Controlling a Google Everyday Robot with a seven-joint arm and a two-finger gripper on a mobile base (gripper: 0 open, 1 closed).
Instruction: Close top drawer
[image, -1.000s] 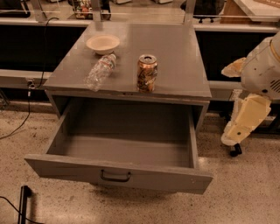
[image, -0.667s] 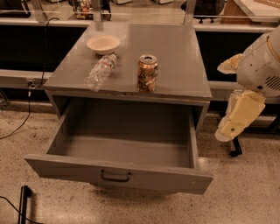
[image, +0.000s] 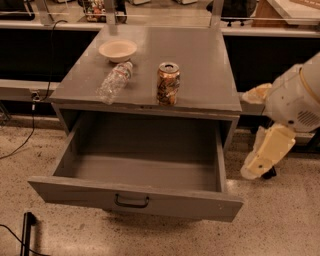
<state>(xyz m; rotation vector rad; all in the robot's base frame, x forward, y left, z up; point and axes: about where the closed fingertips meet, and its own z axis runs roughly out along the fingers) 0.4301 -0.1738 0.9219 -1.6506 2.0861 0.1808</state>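
Note:
The top drawer (image: 75, 192) of the gray cabinet is pulled far out toward me, and its inside (image: 145, 170) is empty. Its flat front panel has one small dark curved handle (image: 131, 202) at the centre. My gripper (image: 252, 169), a cream-coloured part hanging from the white arm (image: 295, 100), is to the right of the drawer. It is level with the drawer's right side wall, a little apart from it and not touching it.
On the cabinet top (image: 210, 75) stand a cream bowl (image: 117, 50) and a drink can (image: 168, 83), and a clear plastic bottle (image: 114, 82) lies on its side. A long counter runs behind. A black cable (image: 27, 135) and a dark post (image: 26, 232) are on the speckled floor at left.
My arm and gripper have moved left and down, closer to the right side of the open drawer. The drawer and the things on the cabinet have not moved.

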